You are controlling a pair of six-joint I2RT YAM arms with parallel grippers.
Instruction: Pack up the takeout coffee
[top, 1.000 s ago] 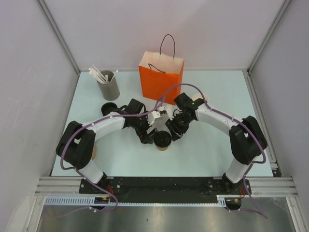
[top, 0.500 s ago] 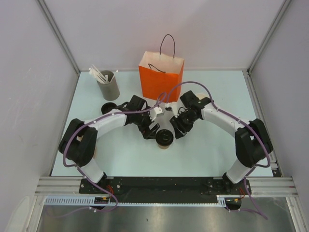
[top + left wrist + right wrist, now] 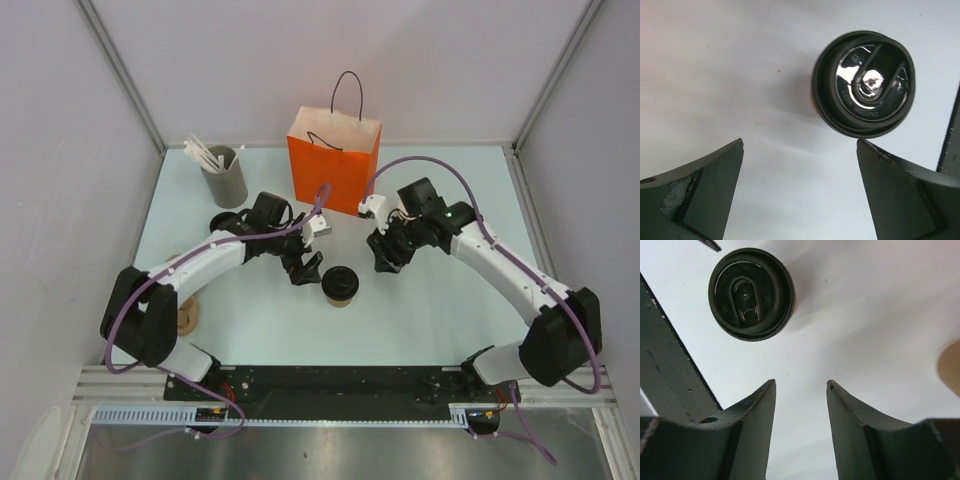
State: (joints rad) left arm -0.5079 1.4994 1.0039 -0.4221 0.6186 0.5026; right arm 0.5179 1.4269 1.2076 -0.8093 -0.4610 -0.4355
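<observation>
The takeout coffee (image 3: 339,286), a tan paper cup with a black lid, stands upright on the table between the two grippers. It shows from above in the left wrist view (image 3: 863,83) and in the right wrist view (image 3: 751,293). My left gripper (image 3: 306,271) is open and empty just left of the cup, not touching it. My right gripper (image 3: 384,259) is open and empty to the cup's right, a little farther off. The orange paper bag (image 3: 334,160) stands open behind them.
A grey holder (image 3: 224,177) with white straws stands at the back left. A black lid stack (image 3: 223,223) lies behind the left arm. Tan cups show partly behind the right arm (image 3: 408,204) and near the left arm's base (image 3: 188,317).
Both grippers have drawn back from the lidded cup, the left one up and the right one up and to the right. The cup stands free where it was.
</observation>
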